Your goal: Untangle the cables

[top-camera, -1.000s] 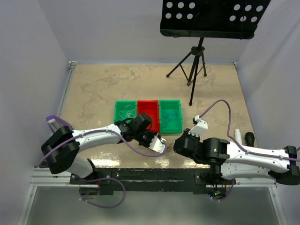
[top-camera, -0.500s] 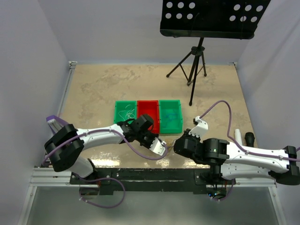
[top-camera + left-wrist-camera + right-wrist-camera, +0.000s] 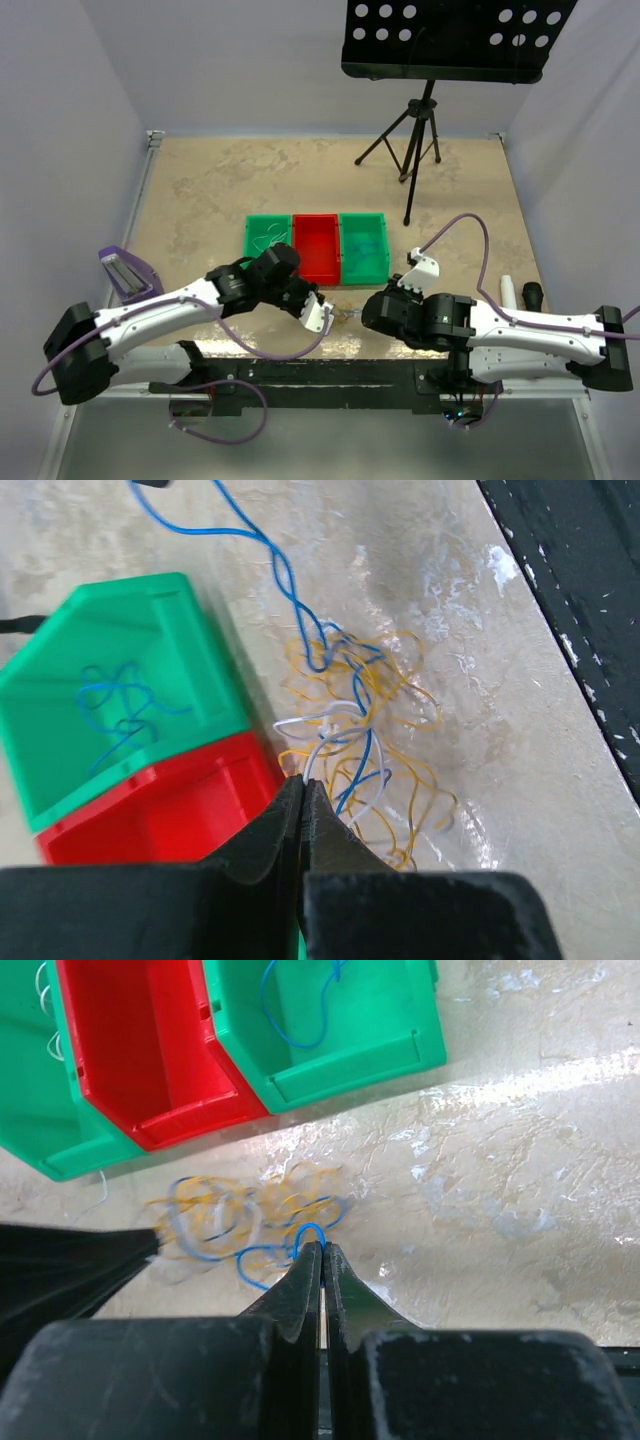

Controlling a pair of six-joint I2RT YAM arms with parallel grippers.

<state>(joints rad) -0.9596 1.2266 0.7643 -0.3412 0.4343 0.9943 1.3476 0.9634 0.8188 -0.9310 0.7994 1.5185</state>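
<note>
Since a second ago the left arm has swung back and the left gripper [image 3: 322, 316] has slid leftward — jaws pressed shut on a whitish cable [image 3: 305, 720]. The right gripper [image 3: 322, 1250] pinches a blue cable [image 3: 311, 1225] at its loop. Between them the cables [image 3: 345, 313] hang tangled in the air — just in front of the red bin [image 3: 318, 250] and the green bin [image 3: 362, 248].
</note>
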